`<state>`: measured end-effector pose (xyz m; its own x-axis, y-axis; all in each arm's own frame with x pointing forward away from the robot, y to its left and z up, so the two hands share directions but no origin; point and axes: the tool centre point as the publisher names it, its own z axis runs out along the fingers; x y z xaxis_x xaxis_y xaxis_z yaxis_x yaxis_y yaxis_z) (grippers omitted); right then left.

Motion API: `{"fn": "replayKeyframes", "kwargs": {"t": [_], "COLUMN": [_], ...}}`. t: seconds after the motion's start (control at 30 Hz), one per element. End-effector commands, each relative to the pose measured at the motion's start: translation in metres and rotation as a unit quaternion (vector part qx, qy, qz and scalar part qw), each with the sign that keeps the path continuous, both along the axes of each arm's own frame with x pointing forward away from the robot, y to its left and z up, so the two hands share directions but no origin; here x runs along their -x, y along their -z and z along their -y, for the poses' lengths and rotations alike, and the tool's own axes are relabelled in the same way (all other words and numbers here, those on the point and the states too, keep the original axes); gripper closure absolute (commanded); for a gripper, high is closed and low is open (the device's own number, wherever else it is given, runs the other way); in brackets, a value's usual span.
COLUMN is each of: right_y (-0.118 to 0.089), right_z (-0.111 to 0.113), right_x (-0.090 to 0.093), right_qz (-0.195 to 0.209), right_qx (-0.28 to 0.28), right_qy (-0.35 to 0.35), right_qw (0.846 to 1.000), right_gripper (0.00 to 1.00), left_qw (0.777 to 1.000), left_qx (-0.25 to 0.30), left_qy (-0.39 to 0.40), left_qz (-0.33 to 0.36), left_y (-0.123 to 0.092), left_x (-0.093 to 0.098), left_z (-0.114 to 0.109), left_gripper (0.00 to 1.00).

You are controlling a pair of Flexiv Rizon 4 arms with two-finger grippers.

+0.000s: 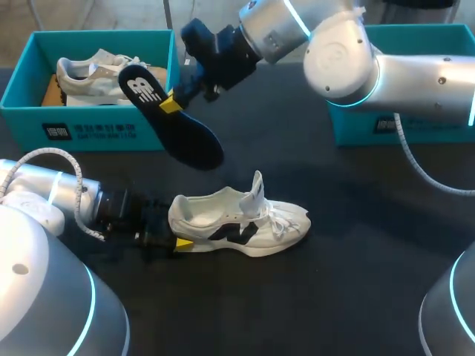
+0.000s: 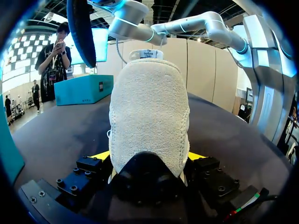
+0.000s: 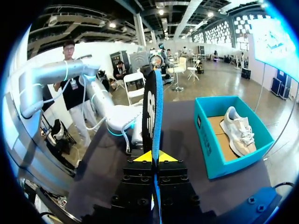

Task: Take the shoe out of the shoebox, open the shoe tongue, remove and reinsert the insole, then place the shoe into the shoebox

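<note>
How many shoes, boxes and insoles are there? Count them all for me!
White shoes: 2, the table shoe and the boxed shoe.
Teal shoeboxes: 2, the left shoebox and the right shoebox.
Insoles: 1, the dark insole in the right gripper.
Total: 5.

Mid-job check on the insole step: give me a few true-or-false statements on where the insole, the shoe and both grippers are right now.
1. The right gripper holds the insole above the table. True.
2. The insole sits inside the shoe. False: it is out of the shoe, up in the air.
3. The left gripper is shut on the shoe's heel. True.
4. That shoe lies in the shoebox. False: it stands on the table in front of the box.
5. The shoebox is empty. False: a second shoe lies in it.
</note>
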<state>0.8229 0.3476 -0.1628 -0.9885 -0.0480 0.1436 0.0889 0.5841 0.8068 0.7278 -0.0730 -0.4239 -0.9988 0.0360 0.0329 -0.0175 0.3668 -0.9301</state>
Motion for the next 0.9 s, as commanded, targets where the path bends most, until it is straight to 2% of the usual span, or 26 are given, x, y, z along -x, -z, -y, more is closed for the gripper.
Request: {"fn": "replayKeyframes", "kwargs": {"t": [0.03,0.63,0.9], "right_y": [0.001,0.001,-0.028], "right_z": [0.004,0.004,0.031], "right_x": [0.005,0.005,-0.022], "right_qz": [0.006,0.006,-0.028], "right_qx": [-0.001,-0.001,-0.055], "right_qy": [0.009,0.009,0.017], "right_qw": [1.0,1.0,0.998], "right_gripper": [1.0,1.0,1.0], "left_qw": [1.0,1.0,1.0], "left_qx": [0.0,0.0,0.0], "left_qy": [-0.001,-0.001,-0.001], "left_qz": [0.0,0.0,0.0], "left_y": [0.002,0.002,0.002], "left_x": [0.0,0.0,0.0], "left_z": [0.0,0.0,0.0], "left_gripper": [1.0,1.0,1.0]}}
